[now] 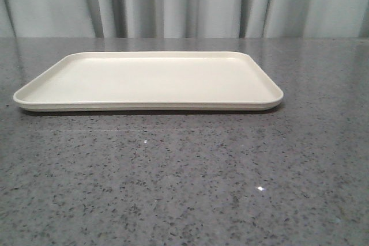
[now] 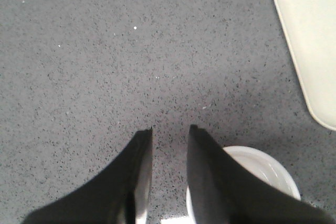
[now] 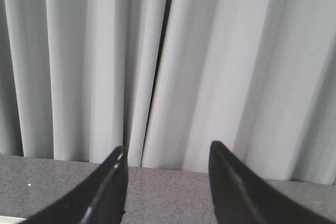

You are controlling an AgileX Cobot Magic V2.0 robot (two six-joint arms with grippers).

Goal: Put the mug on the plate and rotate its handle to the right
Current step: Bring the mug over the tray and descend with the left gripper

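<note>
The cream-white plate (image 1: 34, 93) lies flat on the grey speckled table with nothing on it; one of its corners (image 2: 315, 35) also shows in the left wrist view. The white mug (image 2: 265, 169) stands on the table apart from the plate. Only part of its rim and inside shows, behind one black finger (image 2: 220, 182) of my left gripper (image 2: 170, 128). That gripper is open by a narrow gap, with bare table between its tips. The handle is hidden. My right gripper (image 3: 167, 150) is open wide and holds nothing. Neither gripper appears in the front view.
A pale grey pleated curtain (image 1: 184, 1) hangs behind the table's far edge, and the right gripper faces it (image 3: 210, 51). Grey speckled tabletop (image 1: 184, 188) stretches in front of the plate.
</note>
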